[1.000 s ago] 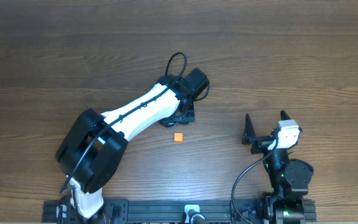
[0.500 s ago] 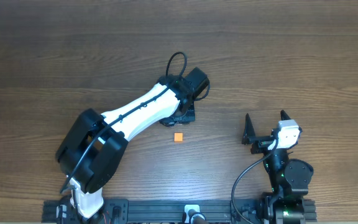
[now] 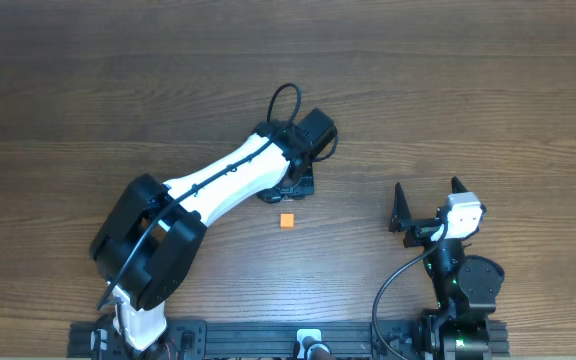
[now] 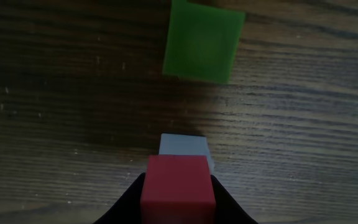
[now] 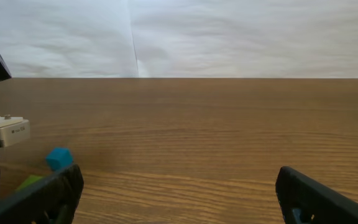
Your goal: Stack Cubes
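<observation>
One small red cube [image 4: 178, 186] is being gripped by the left claw [image 4: 179, 204] over a pale grey cube [image 4: 184, 147], ready for stacking; right claw [image 3: 426, 190] is being held open, empty.

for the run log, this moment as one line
left pincer: shut on red plastic cube | position: above pale grey-blue cube, contact unclear | right pincer: open | orange cube: loose on wooden table
</observation>
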Action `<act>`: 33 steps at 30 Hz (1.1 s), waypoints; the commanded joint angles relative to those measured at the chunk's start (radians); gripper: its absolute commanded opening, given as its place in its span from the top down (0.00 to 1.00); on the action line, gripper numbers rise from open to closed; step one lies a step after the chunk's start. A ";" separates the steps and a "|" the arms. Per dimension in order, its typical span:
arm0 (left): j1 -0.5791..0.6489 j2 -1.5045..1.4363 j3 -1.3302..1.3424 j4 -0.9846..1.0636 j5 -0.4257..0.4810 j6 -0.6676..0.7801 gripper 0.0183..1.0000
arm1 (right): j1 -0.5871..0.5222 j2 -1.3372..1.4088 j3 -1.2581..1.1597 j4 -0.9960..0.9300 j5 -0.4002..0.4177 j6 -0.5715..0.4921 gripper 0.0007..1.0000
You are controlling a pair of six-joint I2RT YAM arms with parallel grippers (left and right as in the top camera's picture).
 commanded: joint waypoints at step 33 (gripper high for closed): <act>0.000 0.039 -0.006 0.007 0.014 0.019 0.69 | -0.005 -0.005 -0.005 -0.004 -0.004 -0.007 0.01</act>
